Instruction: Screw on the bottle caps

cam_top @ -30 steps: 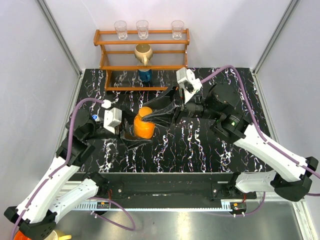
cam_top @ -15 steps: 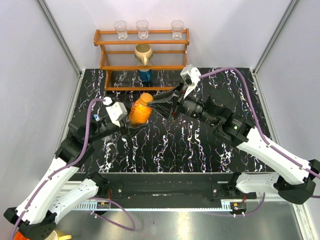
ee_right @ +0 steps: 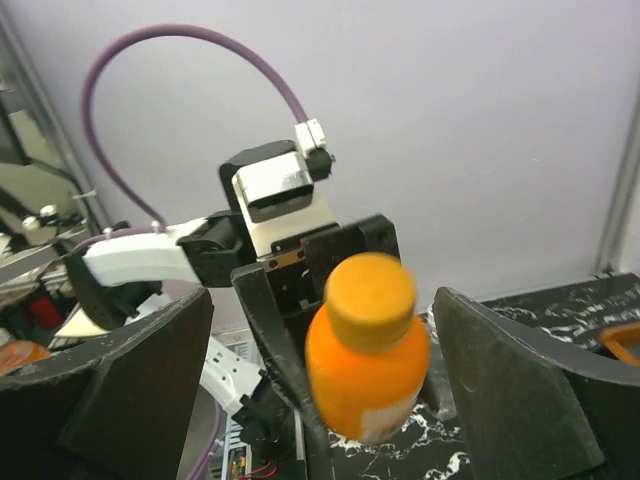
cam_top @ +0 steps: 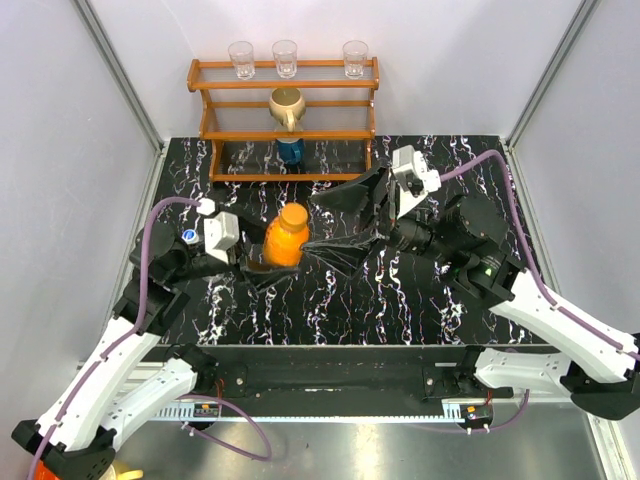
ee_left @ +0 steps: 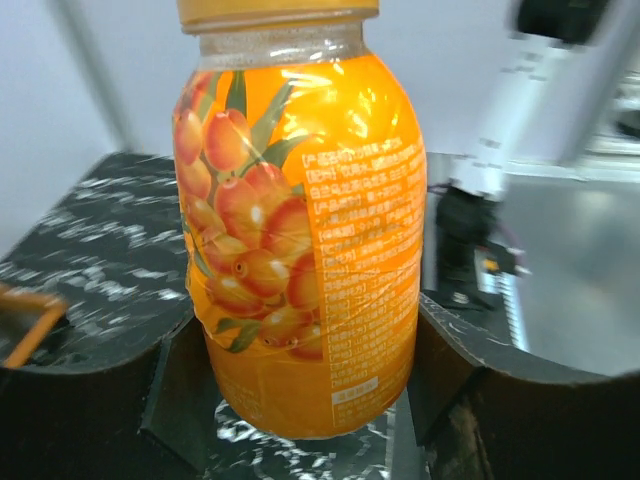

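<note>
Progress stands at about halfway, as I read it. The orange cap (ee_right: 370, 288) sits on the neck of the small orange bottle (ee_left: 300, 250). My left claw (cam_top: 272, 266) is clamped round the bottle's lower body, a finger pressed to each side, over the middle of the worktop (cam_top: 400, 300). Whether the base rests on the worktop I cannot tell. My right claw (cam_top: 318, 226) stands at three o'clock of the bottle with its jaws spread wide. In the right wrist view the cap lies between them, touching neither. Whether the cap is wound fully down I cannot tell, though the left wrist view shows it low on the neck with no obvious gap. A small white and blue round thing (cam_top: 189, 237) lies at nine o'clock of the bottle, by the left arm. I take it for the second cap, though it is too small to be sure. A clear bottle shows only in part, behind the orange one, and I judge that half of the job not yet done.
</note>
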Robot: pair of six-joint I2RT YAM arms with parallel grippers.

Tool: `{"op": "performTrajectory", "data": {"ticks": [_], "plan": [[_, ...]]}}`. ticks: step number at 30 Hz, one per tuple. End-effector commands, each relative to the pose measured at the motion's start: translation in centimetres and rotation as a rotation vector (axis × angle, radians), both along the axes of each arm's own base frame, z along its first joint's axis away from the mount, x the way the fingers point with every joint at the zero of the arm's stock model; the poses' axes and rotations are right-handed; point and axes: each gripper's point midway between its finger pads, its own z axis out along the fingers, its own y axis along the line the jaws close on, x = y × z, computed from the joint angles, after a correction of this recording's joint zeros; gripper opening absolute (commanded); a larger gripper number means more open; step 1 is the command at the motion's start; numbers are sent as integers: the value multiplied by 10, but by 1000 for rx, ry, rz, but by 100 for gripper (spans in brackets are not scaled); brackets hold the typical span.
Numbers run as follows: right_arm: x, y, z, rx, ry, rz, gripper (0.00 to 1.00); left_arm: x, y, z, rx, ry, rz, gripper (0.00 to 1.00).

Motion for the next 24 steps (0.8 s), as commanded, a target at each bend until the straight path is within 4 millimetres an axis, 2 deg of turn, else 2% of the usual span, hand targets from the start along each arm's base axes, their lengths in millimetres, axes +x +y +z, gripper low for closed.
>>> {"op": "performTrajectory", "data": {"ticks": [1, 3, 6, 14, 18, 19, 24], "plan": [[-25, 8, 22, 14, -132, 162, 100, -74, -5, 17, -26, -60, -422, 9], [-34, 11, 21, 5, -145, 225, 100, -80, -4, 18, -17, -62, -460, 9], [-34, 17, 21, 7, -151, 257, 100, -86, -4, 22, -19, -63, -493, 9], [-44, 26, 14, 6, -155, 351, 98, -78, -6, 29, -35, -72, -447, 9], [-44, 29, 9, -1, -150, 365, 88, -67, -9, 31, -53, -65, -389, 9], [-43, 30, 8, -2, -151, 364, 81, -66, -9, 31, -54, -65, -381, 9], [-36, 34, 3, -23, -134, 336, 72, -52, -9, 35, -75, -56, -300, 8]]}}
